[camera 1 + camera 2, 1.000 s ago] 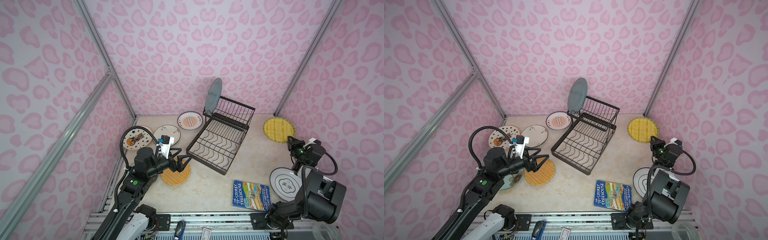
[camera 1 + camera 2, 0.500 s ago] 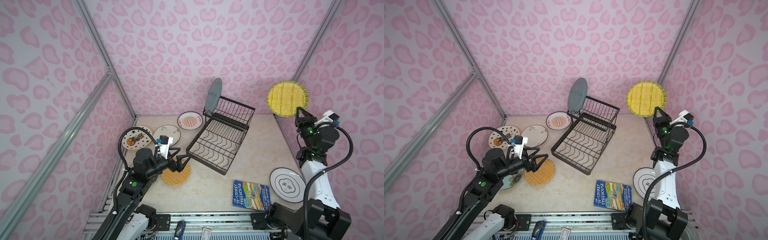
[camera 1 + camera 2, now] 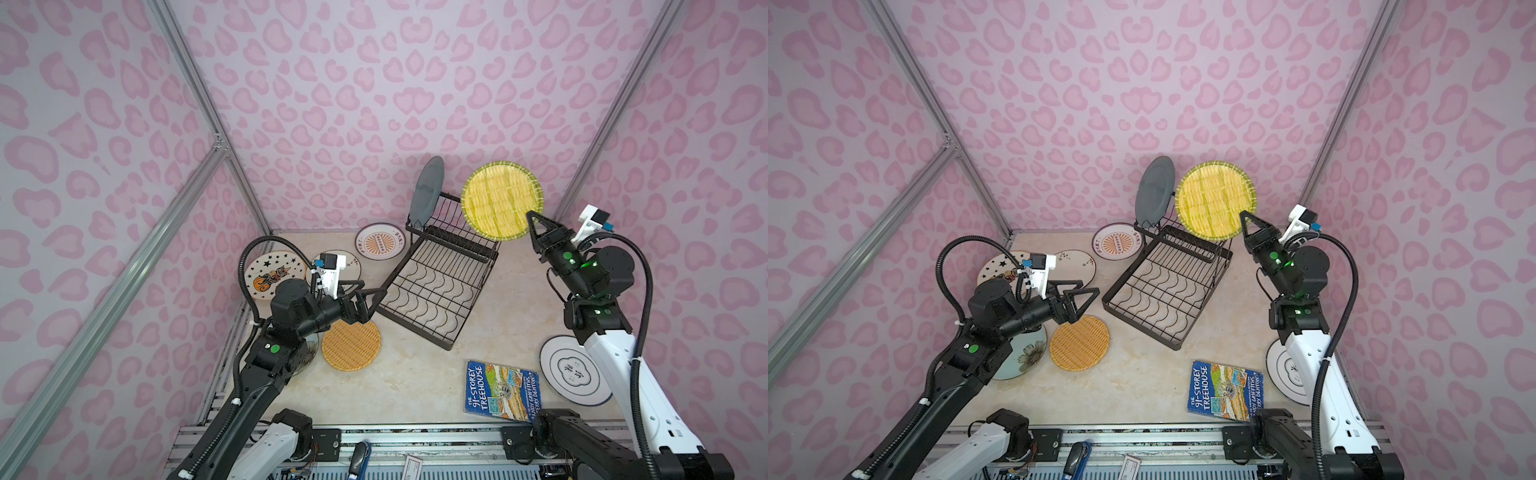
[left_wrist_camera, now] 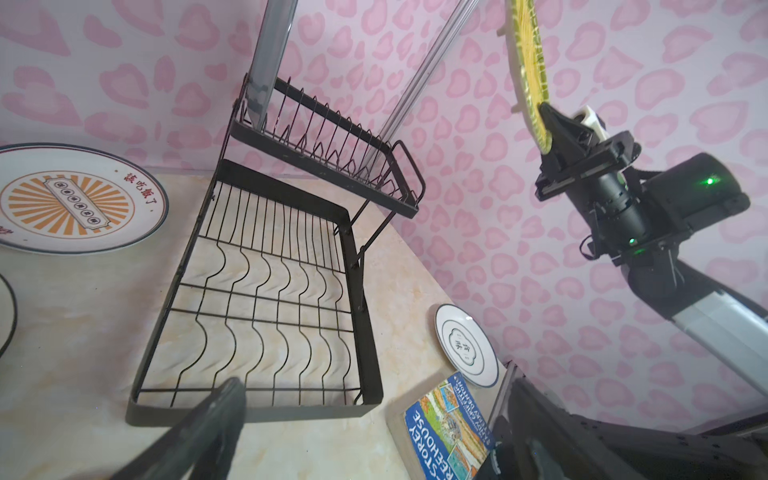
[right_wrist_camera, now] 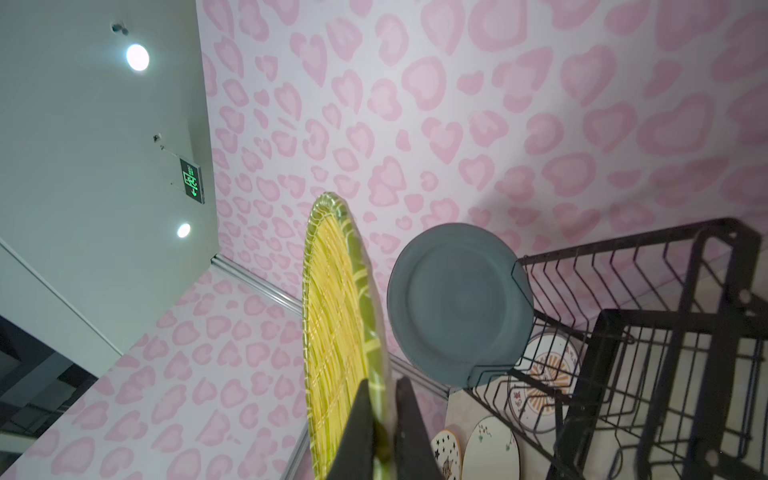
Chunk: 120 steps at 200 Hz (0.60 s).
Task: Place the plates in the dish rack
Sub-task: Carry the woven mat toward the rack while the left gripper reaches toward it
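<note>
My right gripper [image 3: 532, 218] [image 5: 380, 384] is shut on the rim of the yellow woven plate [image 3: 502, 199] [image 5: 332, 316]. It holds the plate upright in the air, above the right end of the dish rack [image 3: 411, 328] [image 3: 1138, 324]. A teal-grey plate [image 3: 428, 189] [image 5: 457, 303] stands in the rack's raised basket. My left gripper [image 3: 374, 289] [image 4: 374, 390] is open and empty, level with the rack's near left corner and above the orange woven plate [image 3: 351, 345]. The star [image 3: 274, 274], sprig [image 3: 1077, 266], sunburst [image 3: 379, 242], floral [image 3: 1025, 353] and ring [image 3: 575, 372] plates lie flat on the table.
A blue paperback book [image 3: 503, 390] lies at the front right beside the ring plate. Pink patterned walls with metal posts close in the table on three sides. The rack's wide flat tray holds nothing.
My right arm lifted the yellow plate off the back right of the table, raised it high, then carried it left toward the rack. The left arm has barely moved.
</note>
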### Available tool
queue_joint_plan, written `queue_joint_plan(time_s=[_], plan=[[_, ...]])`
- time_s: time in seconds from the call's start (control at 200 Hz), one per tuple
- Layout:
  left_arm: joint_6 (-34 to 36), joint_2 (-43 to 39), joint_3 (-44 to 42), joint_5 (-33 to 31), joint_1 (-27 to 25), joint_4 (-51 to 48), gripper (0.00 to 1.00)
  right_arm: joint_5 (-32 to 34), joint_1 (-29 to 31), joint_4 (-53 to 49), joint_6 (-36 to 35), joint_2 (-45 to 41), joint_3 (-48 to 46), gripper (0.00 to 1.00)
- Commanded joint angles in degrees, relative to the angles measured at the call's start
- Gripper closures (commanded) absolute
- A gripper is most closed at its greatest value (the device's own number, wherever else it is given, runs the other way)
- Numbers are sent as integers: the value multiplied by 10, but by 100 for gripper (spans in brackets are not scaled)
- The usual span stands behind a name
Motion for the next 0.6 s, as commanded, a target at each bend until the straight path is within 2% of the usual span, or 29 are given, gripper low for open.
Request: queue_joint_plan(time_s=[0.0, 0.265, 0.595], plan=[[-89, 25, 16, 8, -13, 97, 1, 23, 50, -20, -21, -16, -18, 100], [-186, 102, 94, -71, -90, 163, 5, 48, 151, -43, -37, -38, -68, 100], [-244, 209, 173, -125, -118, 122, 28, 39, 173, -14, -23, -41, -93, 100]])
